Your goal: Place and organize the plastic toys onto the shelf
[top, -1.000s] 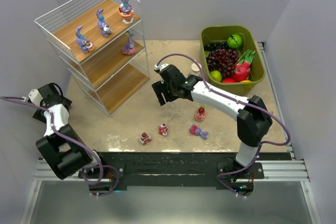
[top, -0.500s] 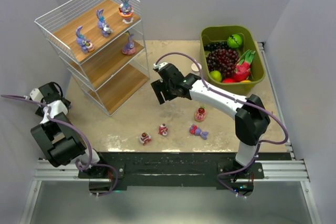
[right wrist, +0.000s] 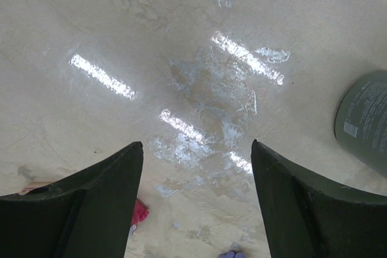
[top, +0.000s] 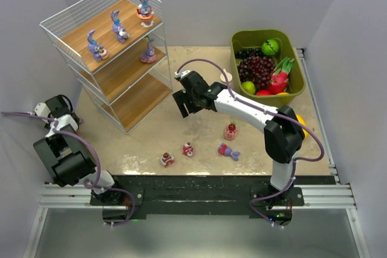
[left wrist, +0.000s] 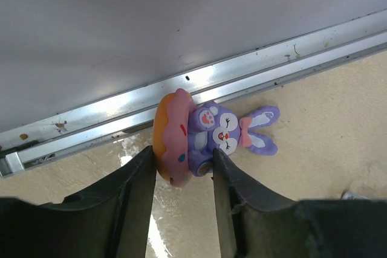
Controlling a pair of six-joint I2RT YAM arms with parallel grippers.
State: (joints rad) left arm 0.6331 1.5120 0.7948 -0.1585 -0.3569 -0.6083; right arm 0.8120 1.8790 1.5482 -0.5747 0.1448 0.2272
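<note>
Pink-based bunny (left wrist: 211,137) lies on its side by the rail (left wrist: 121,108) at L edge of table (left wrist: 320,119), long axis across L gripper's (left wrist: 183,155) half-closed jaws, which touch it (firm hold? can't tell); R gripper (right wrist: 195,144) gapes empty mid-table, farther off; shelf (top: 130,104) well apart.

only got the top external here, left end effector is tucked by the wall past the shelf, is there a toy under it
observer: yes, the left wrist view shows a purple bunny on a pink base lying on its side between the fingers of the left end effector, beside a metal rail.
operator: gripped yet
observer: the fingers flank its base and body and seem to touch, but I can't tell if the grip is firm.
</note>
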